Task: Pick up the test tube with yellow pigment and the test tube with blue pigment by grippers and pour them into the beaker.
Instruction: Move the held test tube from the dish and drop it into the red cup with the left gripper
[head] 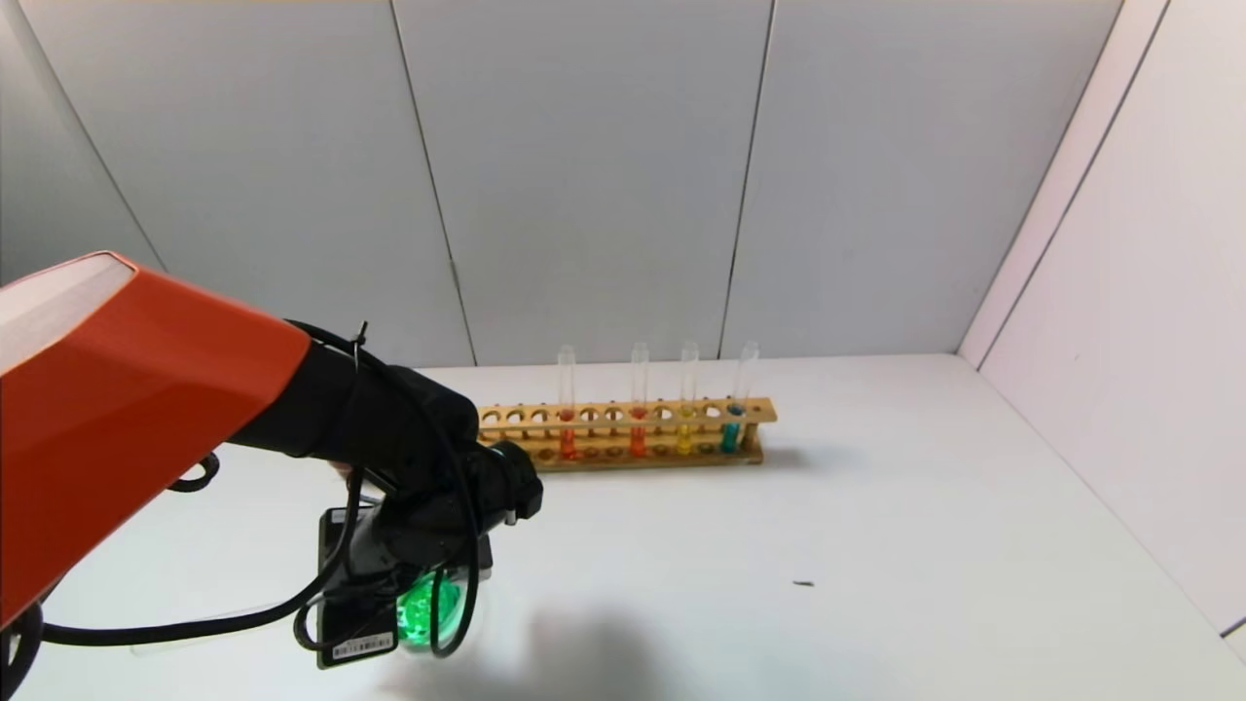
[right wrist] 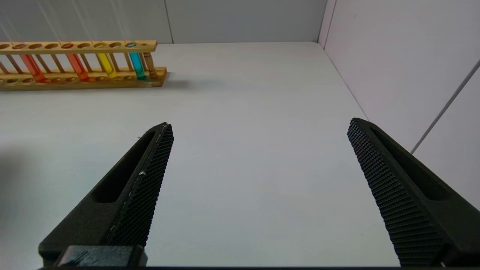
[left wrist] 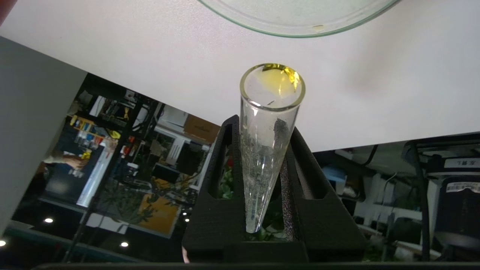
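Note:
My left gripper [left wrist: 264, 125] is shut on the test tube with yellow pigment [left wrist: 268, 150], which is tipped mouth-down. The tube is almost empty, with a little yellow liquid at its lip. Its mouth hangs over bare table just short of the beaker [left wrist: 300, 32], of which the clear rim shows. In the head view the left gripper [head: 428, 565] is at the front left and partly hides the tube and the beaker. The test tube with blue pigment [right wrist: 137, 65] stands at the rack's right end [head: 732, 428]. My right gripper [right wrist: 259, 123] is open and empty, low over the table's right side.
The wooden rack [head: 769, 409] stands across the back of the white table [head: 876, 545]. It also holds two orange-red tubes [head: 567, 438] and a golden-yellow tube [head: 685, 433]. A green glow [head: 428, 608] shows under the left gripper. White walls close the back and right.

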Controlling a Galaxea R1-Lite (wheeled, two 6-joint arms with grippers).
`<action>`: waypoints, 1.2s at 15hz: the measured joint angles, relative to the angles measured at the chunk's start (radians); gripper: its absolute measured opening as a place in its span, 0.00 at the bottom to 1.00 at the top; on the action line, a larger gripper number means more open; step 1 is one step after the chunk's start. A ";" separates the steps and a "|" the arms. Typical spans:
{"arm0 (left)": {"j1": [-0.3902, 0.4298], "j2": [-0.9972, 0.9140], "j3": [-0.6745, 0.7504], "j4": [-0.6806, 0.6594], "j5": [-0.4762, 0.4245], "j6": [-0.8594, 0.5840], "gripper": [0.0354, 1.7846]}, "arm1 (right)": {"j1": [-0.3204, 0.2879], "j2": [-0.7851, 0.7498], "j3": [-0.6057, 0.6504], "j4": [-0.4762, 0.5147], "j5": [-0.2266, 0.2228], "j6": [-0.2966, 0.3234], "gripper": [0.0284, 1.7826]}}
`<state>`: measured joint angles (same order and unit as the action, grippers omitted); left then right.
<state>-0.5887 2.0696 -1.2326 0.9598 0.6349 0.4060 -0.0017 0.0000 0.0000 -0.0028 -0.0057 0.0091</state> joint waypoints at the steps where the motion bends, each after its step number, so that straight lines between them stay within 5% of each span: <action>1: 0.002 -0.013 -0.005 -0.002 -0.007 -0.036 0.16 | 0.000 0.000 0.000 0.000 0.000 0.000 0.95; 7: 0.034 -0.183 -0.050 -0.041 -0.040 -0.209 0.16 | 0.000 0.000 0.000 0.000 0.000 0.000 0.95; 11: 0.065 -0.317 -0.049 -0.238 -0.039 -0.380 0.16 | 0.000 0.000 0.000 0.000 0.000 0.000 0.95; 18: 0.191 -0.414 -0.031 -0.537 -0.048 -0.430 0.16 | 0.000 0.000 0.000 0.000 0.000 0.000 0.95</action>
<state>-0.3979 1.6557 -1.2638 0.4223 0.5872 -0.0240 -0.0017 0.0000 0.0000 -0.0028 -0.0062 0.0091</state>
